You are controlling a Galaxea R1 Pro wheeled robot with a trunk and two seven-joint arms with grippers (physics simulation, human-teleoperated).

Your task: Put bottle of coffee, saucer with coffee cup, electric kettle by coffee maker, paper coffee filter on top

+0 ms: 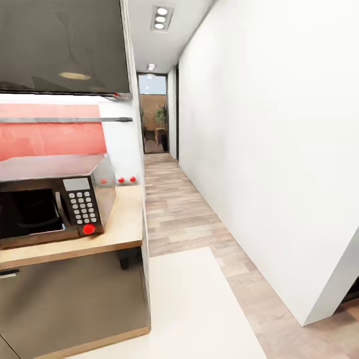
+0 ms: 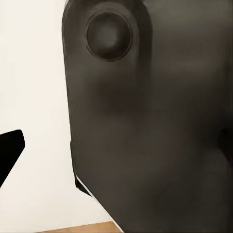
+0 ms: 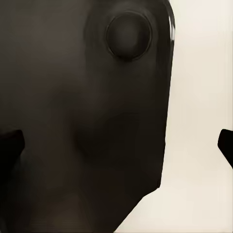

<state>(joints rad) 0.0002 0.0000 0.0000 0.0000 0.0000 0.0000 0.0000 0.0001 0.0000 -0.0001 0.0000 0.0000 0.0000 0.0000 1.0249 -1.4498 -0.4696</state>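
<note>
Beige wood-look worktop, the kitchen countertop [image 1: 122, 224], fills the lower left of my head view, sitting over glossy grey cabinet fronts [image 1: 75, 304]. One microwave [image 1: 50, 202] stands on it at the left edge of the frame, with one keypad and one red button at its lower corner. Behind it, toward the wall, I count two small red knobs [image 1: 126, 179] side by side. One thin dark shelf [image 1: 65, 119] crosses the upper left, below one dark wall cabinet [image 1: 62, 45]. Two ceiling lights [image 1: 160, 18] show at the top centre, one nearer and one farther down the corridor. A wood-plank floor [image 1: 174, 209] runs toward one glazed door [image 1: 153, 114] in the middle distance.

In my left wrist view one dark fingertip [image 2: 9, 150] shows beside a big dark rounded body; I cannot tell whether that gripper is released or clenched. In my right wrist view two dark fingertips [image 3: 225, 145] sit at opposite edges of the frame, spread wide, grasping nothing.
</note>
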